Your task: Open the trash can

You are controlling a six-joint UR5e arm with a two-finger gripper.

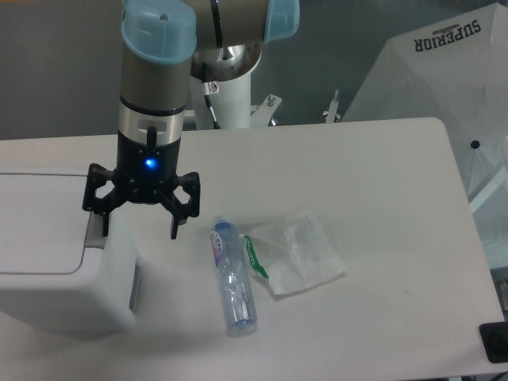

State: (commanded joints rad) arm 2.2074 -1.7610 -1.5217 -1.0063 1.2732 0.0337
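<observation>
Spreading across most of the view beneath the claw, a broad white rectangular table [381,198] with rounded corners.

Sitting at the claw's lower left, the large boxy white plastic trash can [55,262] with rounded corners and a flat white lid, shut for now, running off the left edge of the view.

Hanging upright from a grey and pale-blue arm, the black two-finger claw [138,226], spread wide and gripping nothing, a blue light glowing on its body. Straddling the bin's right-hand edge, one fingertip over the lid side, the other out past the bin wall over bare table.

Lying well off to the claw's right, a crumpled clear plastic wrapper [298,254] with a green strip along its near side.

Lying just right of the claw's outer finger, a clear plastic bottle [231,278] with a blue cap, long axis running away from the claw toward the front of the table, apart from the fingers.

Peeking out directly beneath the claw's lid-side fingertip, the small grey rectangular push-tab [95,230] on the lid's right edge, long axis running front to back along that edge; hard to tell whether touching or merely hovering. Likely needing a straight downward press from that fingertip, with little sideways travel left.
</observation>
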